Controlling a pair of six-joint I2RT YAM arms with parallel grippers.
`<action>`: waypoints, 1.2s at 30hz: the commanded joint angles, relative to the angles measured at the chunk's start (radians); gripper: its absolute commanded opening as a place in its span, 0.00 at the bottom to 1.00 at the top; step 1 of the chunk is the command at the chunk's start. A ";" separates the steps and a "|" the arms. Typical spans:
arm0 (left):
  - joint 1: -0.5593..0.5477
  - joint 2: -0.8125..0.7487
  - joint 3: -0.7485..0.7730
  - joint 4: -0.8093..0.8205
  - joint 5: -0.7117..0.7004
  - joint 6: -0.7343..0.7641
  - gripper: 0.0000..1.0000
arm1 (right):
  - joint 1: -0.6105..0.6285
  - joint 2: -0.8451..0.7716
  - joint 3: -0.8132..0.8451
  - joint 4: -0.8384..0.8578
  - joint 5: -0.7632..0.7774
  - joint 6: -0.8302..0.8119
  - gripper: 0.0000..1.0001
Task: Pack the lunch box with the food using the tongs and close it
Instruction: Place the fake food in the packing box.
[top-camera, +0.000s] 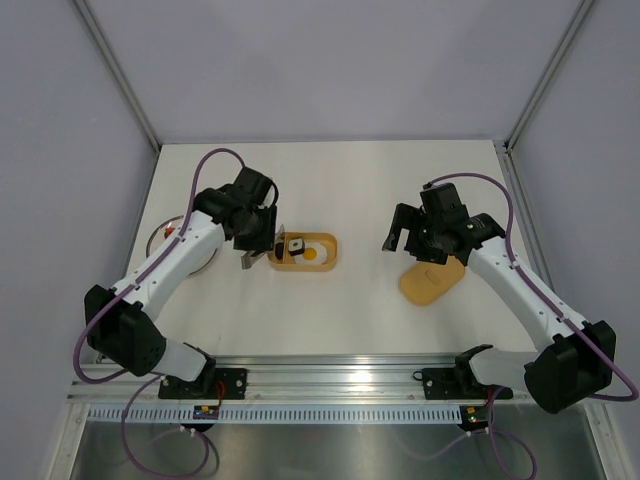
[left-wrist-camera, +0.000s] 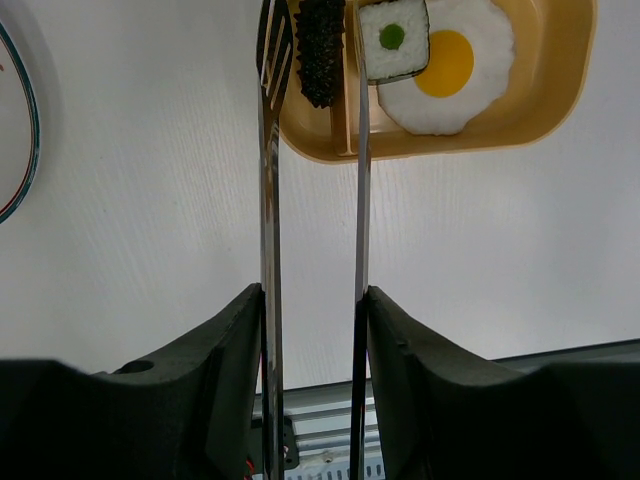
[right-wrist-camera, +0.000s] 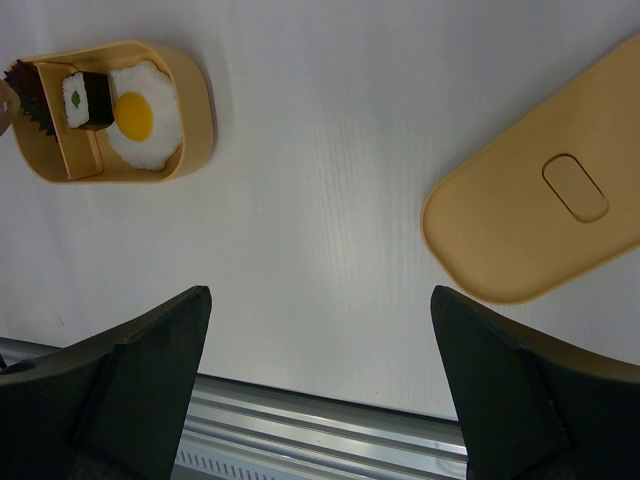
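While the left pincer (left-wrist-camera: 315, 310) clamps narrowly on the two long arms of the thin silver metal tongs (left-wrist-camera: 269, 200), the packing step is in hand. The tong tips reach over the left end of the yellow-orange oblong plastic lunch box (left-wrist-camera: 470, 142) with a dark, rough-textured bite-sized piece (left-wrist-camera: 320, 40) between them. I cannot tell whether the tips squeeze that piece or merely flank it.

Already in the box lie a white rice roll with a green centre (left-wrist-camera: 393, 38) and, just beside it, a white-and-yellow fried egg (left-wrist-camera: 445, 70). The box stands open on the white surface (left-wrist-camera: 150, 250), left of centre. Its matching flat yellow-orange lid (right-wrist-camera: 530, 220) lies well apart to the right. The right pincer (right-wrist-camera: 318, 300) hangs near the lid with its jaws spread wide and nothing between them.

A small round white plate with a patterned rim (left-wrist-camera: 15, 120) lies to the left. The overhead view shows it mostly hidden under the left arm, so I cannot tell whether food remains on it.

By my judgement, the next move is to let the tongs spring apart so the dark piece settles into the box. The tips should then lift straight up, clear of the rim and the roll. Once the plate is bare, the lid follows. It lies flat on the surface, so the right pincer will need an edge to catch, and the rounded corners must line up with the box.
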 joint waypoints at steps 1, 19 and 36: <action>-0.010 0.004 0.000 0.032 -0.025 0.006 0.45 | 0.004 -0.010 0.021 0.015 0.006 0.008 0.99; -0.039 0.050 -0.006 0.043 -0.078 0.003 0.44 | 0.009 0.005 0.016 0.026 0.003 0.007 1.00; -0.045 0.056 0.088 -0.086 -0.095 0.009 0.14 | 0.009 0.008 0.015 0.032 0.000 0.013 1.00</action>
